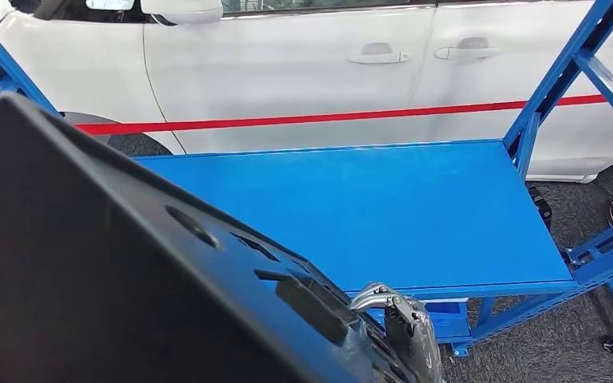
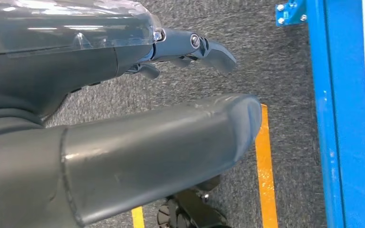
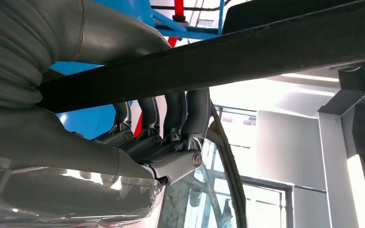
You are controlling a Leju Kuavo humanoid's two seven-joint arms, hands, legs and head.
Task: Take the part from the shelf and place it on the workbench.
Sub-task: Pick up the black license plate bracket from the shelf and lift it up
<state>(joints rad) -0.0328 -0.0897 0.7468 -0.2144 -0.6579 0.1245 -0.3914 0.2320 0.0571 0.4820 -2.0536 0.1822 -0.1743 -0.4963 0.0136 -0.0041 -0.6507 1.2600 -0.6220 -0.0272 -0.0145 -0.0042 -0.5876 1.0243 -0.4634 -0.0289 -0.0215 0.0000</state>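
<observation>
Head view: big black part (image 1: 112, 263) tilted at 8 o'clock, hanging over the blue tabletop's (image 1: 383, 215) near edge, not resting on it. Right hand (image 1: 403, 331) at 6 o'clock, fingers (image 3: 171, 114) wrapped round the part's edge. Left hand (image 2: 123, 142) spread, holding nothing, over carpet (image 2: 247, 38).

white car (image 1: 303, 72) with red stripe (image 1: 287, 120) and two door handles (image 1: 377, 56) | grey carpet (image 1: 559, 335) below car | yellow floor tape (image 2: 266, 166) on carpet | caster wheel (image 2: 171, 216) beside tape
</observation>
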